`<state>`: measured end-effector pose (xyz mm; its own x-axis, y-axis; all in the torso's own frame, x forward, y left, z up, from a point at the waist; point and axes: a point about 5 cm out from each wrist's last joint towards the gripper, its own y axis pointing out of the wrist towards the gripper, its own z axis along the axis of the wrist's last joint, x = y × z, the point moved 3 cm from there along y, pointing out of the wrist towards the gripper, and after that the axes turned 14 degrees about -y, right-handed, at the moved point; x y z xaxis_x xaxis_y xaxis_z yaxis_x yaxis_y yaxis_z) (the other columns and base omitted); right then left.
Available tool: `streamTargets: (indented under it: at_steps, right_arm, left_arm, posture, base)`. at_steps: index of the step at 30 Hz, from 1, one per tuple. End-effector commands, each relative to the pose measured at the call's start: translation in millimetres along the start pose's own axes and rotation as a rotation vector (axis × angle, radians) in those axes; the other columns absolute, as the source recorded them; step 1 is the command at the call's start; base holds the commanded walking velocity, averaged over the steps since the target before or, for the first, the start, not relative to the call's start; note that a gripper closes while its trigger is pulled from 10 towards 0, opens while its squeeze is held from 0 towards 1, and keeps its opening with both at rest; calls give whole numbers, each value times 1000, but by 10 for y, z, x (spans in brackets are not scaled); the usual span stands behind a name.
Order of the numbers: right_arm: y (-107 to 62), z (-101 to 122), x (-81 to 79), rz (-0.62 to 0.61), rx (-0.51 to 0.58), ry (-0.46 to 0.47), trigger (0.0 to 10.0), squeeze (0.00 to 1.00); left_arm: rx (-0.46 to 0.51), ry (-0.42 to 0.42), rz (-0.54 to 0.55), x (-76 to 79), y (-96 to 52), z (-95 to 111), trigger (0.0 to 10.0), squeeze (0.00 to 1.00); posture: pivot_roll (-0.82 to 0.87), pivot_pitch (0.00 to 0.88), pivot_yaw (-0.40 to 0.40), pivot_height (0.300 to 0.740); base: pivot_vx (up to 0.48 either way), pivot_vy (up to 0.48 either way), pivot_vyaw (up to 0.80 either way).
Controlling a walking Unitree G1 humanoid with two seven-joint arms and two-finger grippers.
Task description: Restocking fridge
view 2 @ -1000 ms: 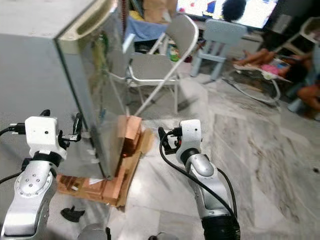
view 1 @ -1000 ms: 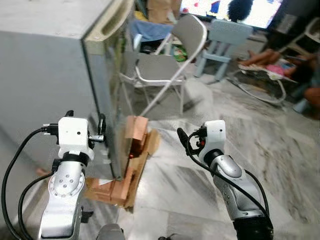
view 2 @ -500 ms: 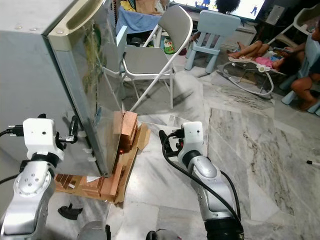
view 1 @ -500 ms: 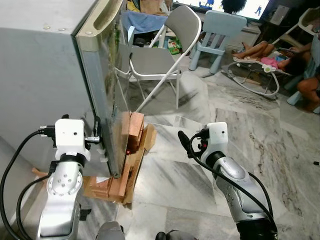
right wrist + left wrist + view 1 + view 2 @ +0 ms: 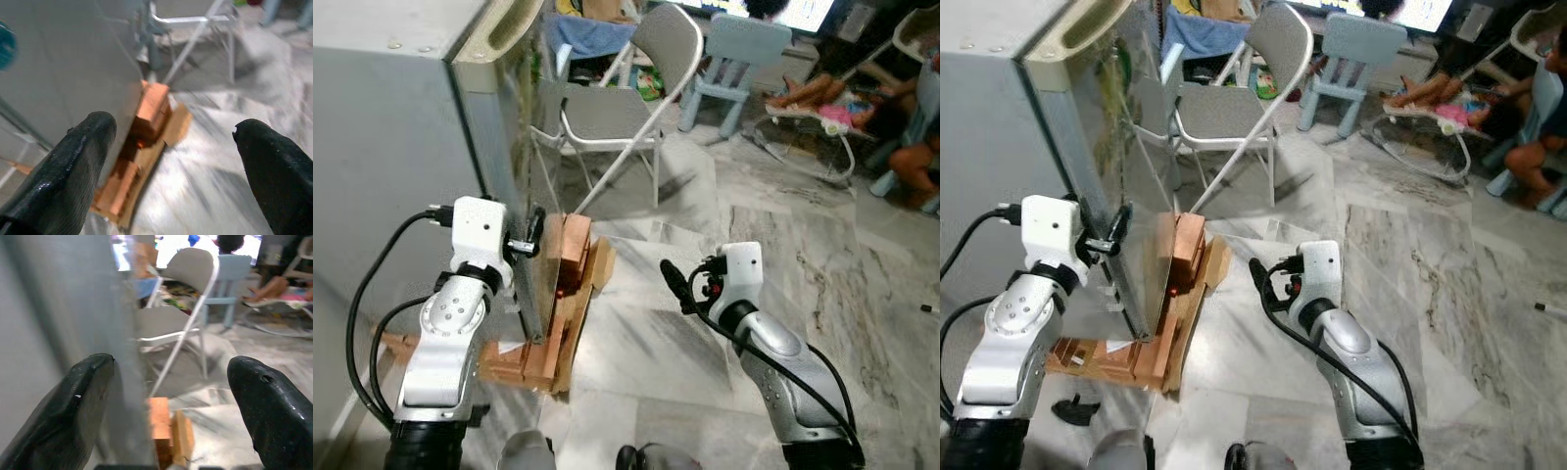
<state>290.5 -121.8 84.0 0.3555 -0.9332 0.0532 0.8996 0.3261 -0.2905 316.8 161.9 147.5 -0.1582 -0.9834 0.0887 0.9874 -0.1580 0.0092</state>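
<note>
The grey fridge (image 5: 391, 108) stands at my left, its door (image 5: 1102, 166) seen edge-on with a cream handle recess (image 5: 514, 29) at the top. My left gripper (image 5: 532, 235) is open at the door's free edge, low down. In the left wrist view the door edge (image 5: 129, 357) runs between the two fingers (image 5: 88, 391), close to one of them. My right gripper (image 5: 672, 282) hangs open over the marble floor, right of the fridge, with nothing between its fingers (image 5: 73, 161).
Orange wooden blocks (image 5: 570, 250) and cardboard lie under the fridge's front corner. A grey folding chair (image 5: 617, 108) stands just behind, a pale blue child's chair (image 5: 744, 44) farther back. A person (image 5: 911, 147) sits on a pale blue chair at the far right beside a baby bouncer (image 5: 808, 132).
My left gripper has moved right, close by the fridge door's edge. The right arm has hardly moved. The camera has shifted a little.
</note>
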Motion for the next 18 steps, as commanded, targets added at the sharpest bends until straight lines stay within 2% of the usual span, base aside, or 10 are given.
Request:
streamTargets:
  at_steps: [1, 4, 8, 12, 18]
  right_arm:
    - [-33, 45, 61, -19, 14, -3, 10000, 0]
    - [-28, 77, 43, -9, 25, 3, 10000, 0]
    - [-29, 105, 12, 4, 34, 8, 10000, 0]
    - [-37, 96, 3, 12, 30, 5, 10000, 0]
    - [-34, 95, -41, 46, 32, 24, 10000, 0]
  left_arm:
    - [-7, -2, -23, 50, 32, -18, 10000, 0]
    - [-10, 5, 11, 22, 70, -38, 10000, 0]
    - [9, 2, 99, -105, 129, 8, 10000, 0]
    - [9, -10, 84, -89, 109, 20, 10000, 0]
    - [-72, -6, 39, -28, -7, -122, 10000, 0]
  posture:
    - [105, 132, -118, 740]
    - [105, 132, -118, 740]
    - [105, 134, -117, 740]
    - [108, 132, -115, 740]
    - [118, 133, -116, 740]
  base:
    - [0, 0, -463]
    - [0, 0, -154]
    - [0, 0, 0]
    - [0, 0, 0]
    - [0, 0, 0]
